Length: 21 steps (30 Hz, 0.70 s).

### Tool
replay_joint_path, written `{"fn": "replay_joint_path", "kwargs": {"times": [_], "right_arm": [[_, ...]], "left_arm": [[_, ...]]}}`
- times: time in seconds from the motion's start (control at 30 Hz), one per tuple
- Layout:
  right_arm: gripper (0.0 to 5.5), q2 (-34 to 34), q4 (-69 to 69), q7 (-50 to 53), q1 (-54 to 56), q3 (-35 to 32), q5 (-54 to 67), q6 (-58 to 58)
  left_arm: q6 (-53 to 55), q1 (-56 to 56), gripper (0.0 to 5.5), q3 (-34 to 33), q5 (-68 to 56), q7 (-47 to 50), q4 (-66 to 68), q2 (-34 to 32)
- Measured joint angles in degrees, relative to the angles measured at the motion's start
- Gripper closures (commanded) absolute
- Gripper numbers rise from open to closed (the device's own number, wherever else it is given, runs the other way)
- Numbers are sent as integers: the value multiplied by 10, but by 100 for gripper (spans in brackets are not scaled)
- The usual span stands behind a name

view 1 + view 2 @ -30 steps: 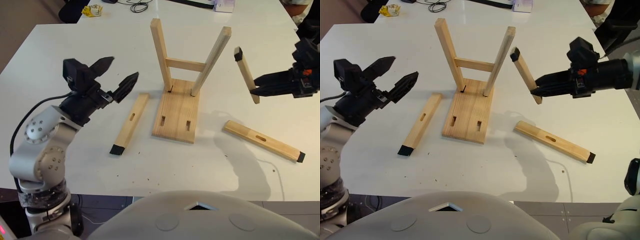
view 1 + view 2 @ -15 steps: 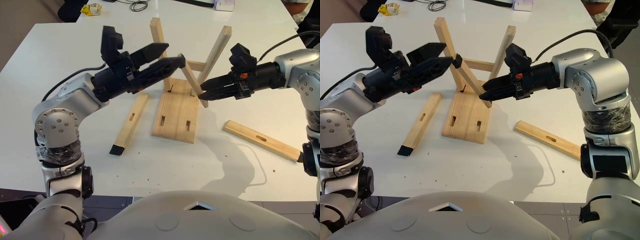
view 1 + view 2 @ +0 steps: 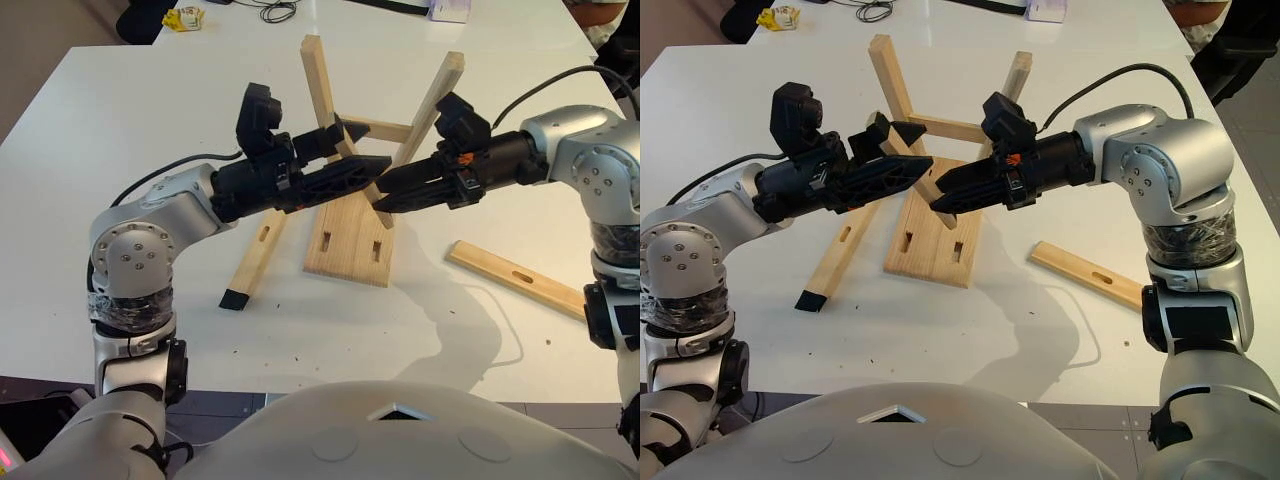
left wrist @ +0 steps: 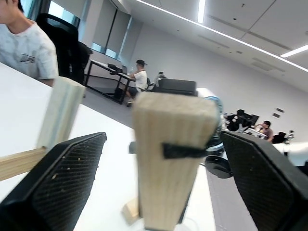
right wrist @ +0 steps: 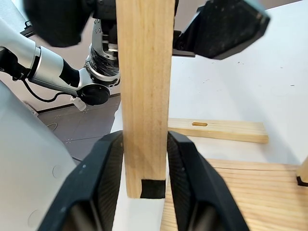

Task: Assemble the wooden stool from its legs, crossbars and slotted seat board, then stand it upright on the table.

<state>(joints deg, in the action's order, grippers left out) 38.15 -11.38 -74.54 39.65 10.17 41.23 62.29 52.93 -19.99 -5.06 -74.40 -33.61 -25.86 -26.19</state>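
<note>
A short wooden bar (image 3: pixel 362 175) with a black end hangs tilted over the slotted seat board (image 3: pixel 348 235). My right gripper (image 3: pixel 386 196) is shut on the bar's lower end; the right wrist view shows the bar (image 5: pixel 144 86) clamped between both fingers (image 5: pixel 103 183). My left gripper (image 3: pixel 357 150) is open, its fingers on either side of the bar's upper end. In the left wrist view there are gaps between the bar (image 4: pixel 168 159) and each pad (image 4: pixel 62 187). Two legs (image 3: pixel 322 90) joined by a crossbar (image 3: pixel 378 129) stand in the board.
One loose slotted leg (image 3: pixel 258 250) lies left of the board, another (image 3: pixel 520 280) to its right. On the white table (image 3: pixel 150 120), a yellow item (image 3: pixel 185 20), cables (image 3: pixel 280 12) and a white box (image 3: pixel 447 10) sit at the far edge.
My right arm carried the bar leftward from the table's right side to over the seat board. My left arm swung in from the left, and its open fingers now straddle the bar's upper end.
</note>
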Motion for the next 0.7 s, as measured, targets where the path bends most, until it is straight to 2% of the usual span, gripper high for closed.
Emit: {"fn": "replay_joint_path", "kwargs": {"times": [0.57, 0.7], "right_arm": [[418, -1, 2, 8, 15, 8, 28, 0], [418, -1, 2, 5, 16, 10, 34, 1]], "left_arm": [[-8, 9, 406, -4, -10, 2, -13, -17], [-13, 16, 414, -3, -8, 2, -22, -24]]}}
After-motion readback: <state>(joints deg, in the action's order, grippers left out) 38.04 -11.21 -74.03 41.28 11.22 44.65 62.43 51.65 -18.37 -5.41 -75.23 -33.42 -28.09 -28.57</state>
